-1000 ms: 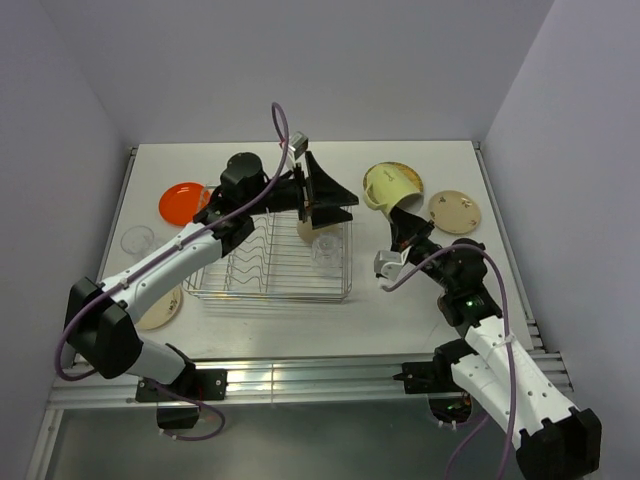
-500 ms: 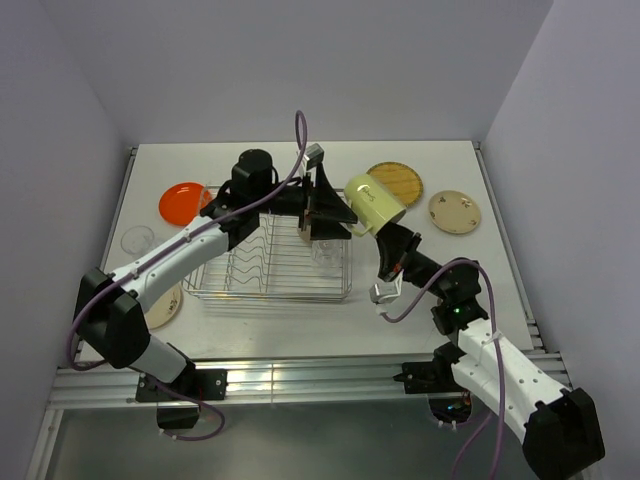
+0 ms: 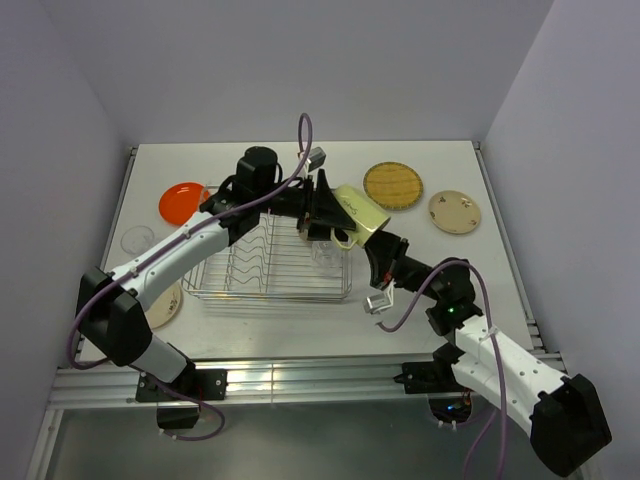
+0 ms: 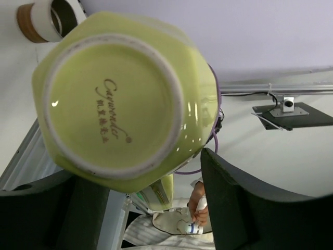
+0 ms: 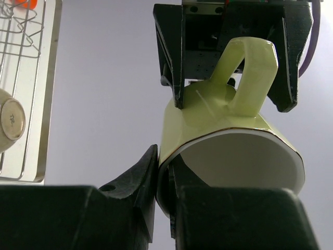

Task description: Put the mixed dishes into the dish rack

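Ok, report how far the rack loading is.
Done: a beige bowl sits in the dish rack. In hand: right claw grips the pale green mug, left claw straddling it. Left on the table: orange plate, woven plate, tan plate, cream plate, clear cup.

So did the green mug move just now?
Yes. The mug went left, away from the yellow plate, to the right end of the dish rack.
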You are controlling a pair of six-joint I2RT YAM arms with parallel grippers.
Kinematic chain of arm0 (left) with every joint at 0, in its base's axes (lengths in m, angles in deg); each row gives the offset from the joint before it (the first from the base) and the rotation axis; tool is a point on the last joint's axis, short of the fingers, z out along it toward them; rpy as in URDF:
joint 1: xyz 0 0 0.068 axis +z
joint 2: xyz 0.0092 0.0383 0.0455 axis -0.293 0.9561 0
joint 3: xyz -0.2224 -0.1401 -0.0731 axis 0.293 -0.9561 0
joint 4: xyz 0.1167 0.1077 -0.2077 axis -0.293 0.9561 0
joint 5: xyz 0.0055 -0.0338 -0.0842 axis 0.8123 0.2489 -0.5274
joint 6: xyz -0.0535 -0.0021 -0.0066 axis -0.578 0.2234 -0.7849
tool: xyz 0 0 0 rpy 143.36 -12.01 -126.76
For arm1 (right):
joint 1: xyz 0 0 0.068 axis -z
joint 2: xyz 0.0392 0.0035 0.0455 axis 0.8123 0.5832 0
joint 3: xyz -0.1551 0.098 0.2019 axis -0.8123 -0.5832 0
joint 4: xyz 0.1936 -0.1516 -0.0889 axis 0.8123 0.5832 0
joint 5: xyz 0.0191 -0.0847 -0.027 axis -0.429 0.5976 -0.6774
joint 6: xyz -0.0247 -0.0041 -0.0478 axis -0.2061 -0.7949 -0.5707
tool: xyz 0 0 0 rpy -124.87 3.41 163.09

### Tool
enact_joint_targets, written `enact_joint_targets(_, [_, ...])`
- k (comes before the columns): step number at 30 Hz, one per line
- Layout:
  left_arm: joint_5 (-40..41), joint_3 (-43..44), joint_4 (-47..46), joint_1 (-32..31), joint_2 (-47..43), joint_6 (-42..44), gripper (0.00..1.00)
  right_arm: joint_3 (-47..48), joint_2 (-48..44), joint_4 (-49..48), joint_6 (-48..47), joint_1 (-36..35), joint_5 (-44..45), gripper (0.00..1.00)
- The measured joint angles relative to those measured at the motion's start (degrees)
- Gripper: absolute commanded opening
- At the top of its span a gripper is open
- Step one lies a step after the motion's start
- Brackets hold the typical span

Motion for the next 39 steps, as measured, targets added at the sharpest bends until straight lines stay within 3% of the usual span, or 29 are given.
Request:
enact_joint_targets(8, [1.4,0.0,2.5,0.5,0.7,0.3,0.61,0.0,3.5,-1.6,-2.0,-1.1,2.7,0.0])
enact_joint_targets(15, [0.8,0.0,2.5,0.5,0.9,-0.1,0.38,0.0,5.0,-2.0,-2.5,-1.3,4.6,0.0])
enact_joint_targets(23, [-2.4,0.0,-0.4,0.6,2.4,-1.7,0.22,0.0,4.7,-3.0,-2.8,-1.3,5.5,0.0])
enact_joint_targets(26, [-3.3,0.0,-0.9,0.6,2.5,-2.4,0.09,-0.5,3.8,-2.9,-3.8,-1.3,5.6,0.0])
enact_joint_targets(29, [-3.5,-0.1,-0.9,0.4,2.6,-1.8,0.06,-0.9,2.7,-2.6,-4.0,-1.3,5.7,0.01])
enact_joint_targets(31, [-3.5,-0.1,-0.6,0.5,2.6,-0.8,0.04,-1.0,2.3,-2.1,-4.2,-1.3,5.7,0.12])
enact_joint_targets(32, [-3.5,-0.1,-0.3,0.5,2.6,-0.2,0.01,-1.0,2.0,-1.7,-4.3,-1.3,5.7,0.26])
enact_joint_targets(35, [-3.4,-0.1,1.7,0.8,2.4,2.7,0.0,-1.5,0.9,-0.6,-3.5,-1.4,5.4,0.45])
enact_joint_targets(39, [-2.8,-1.5,3.5,2.6,1.1,6.0,0.0,-2.2,-1.2,0.3,-2.6,-1.7,5.2,0.6])
